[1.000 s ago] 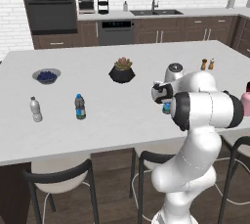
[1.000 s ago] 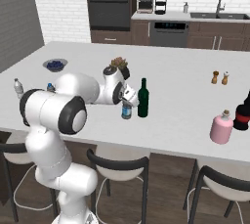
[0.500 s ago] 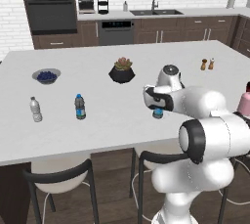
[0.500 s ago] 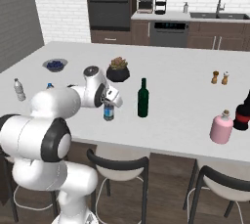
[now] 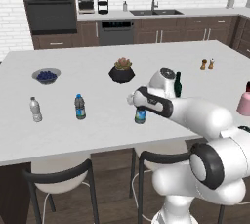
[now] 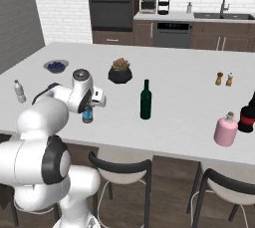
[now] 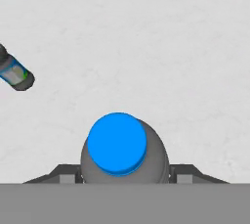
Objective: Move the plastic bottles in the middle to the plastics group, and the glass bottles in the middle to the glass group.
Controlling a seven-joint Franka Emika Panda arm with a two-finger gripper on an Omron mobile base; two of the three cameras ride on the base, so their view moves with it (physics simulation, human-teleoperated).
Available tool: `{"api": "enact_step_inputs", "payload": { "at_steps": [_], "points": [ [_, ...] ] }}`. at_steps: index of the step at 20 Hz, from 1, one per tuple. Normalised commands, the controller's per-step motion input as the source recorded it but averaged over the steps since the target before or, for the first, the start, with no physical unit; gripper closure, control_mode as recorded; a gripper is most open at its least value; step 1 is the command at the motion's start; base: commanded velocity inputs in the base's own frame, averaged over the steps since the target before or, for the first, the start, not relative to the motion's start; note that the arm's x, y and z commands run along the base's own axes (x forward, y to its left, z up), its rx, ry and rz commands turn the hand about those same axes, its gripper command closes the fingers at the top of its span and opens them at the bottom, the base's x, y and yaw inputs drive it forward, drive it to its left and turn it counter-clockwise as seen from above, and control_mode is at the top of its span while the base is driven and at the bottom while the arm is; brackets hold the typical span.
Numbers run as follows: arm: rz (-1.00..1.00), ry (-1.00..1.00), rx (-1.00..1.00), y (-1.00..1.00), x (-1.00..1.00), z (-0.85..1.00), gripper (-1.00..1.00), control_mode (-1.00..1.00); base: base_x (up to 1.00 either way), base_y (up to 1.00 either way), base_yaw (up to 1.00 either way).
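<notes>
My gripper [image 5: 140, 104], pinching the blue-cap plastic bottle [image 5: 140, 116] w/ jaws on both sides, has swung it left off the green glass bottle [image 6: 145, 100], so it's approx halfway to the plastics group [image 5: 79, 106], drop still pending.

We see a white island counter [image 5: 97, 125] carrying these items. At its left end stand a pale water bottle [image 5: 35, 109] and, near it, a blue-labelled water bottle [image 5: 79, 106]. Behind them sits a bowl of blueberries [image 5: 46, 76]. A black plant pot [image 5: 121, 71] stands mid-counter. A green bottle [image 6: 145, 100] stands upright further right. Two orange shakers [image 6: 224, 78] stand together; a pink bottle [image 6: 225, 129] stands just beside dark bottles [image 6: 247, 115] at the right end.
</notes>
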Motion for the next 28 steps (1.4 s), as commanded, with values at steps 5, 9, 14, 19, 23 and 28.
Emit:
{"api": "enact_step_inputs", "payload": {
  "at_steps": [5,9,14,19,23,28],
  "points": [
    [0.31,-0.01,0.0,0.83,-0.15,0.09,1.0,-1.0,0.0,0.0,0.0],
    [0.22,-0.02,0.0,0.81,-0.02,0.0,1.0,-1.0,0.0,0.0,0.0],
    [0.09,-0.04,0.0,0.64,0.1,0.0,1.0,-1.0,0.0,0.0,0.0],
    [0.03,-0.05,-0.06,0.64,0.2,-0.03,1.0,-1.0,0.0,0.0,0.0],
    [0.03,-0.13,-0.04,0.48,0.19,-0.11,1.0,-1.0,0.0,0.0,0.0],
    [0.01,-0.09,-0.02,0.29,0.36,-0.17,1.0,-1.0,0.0,0.0,0.0]
  ]
}}
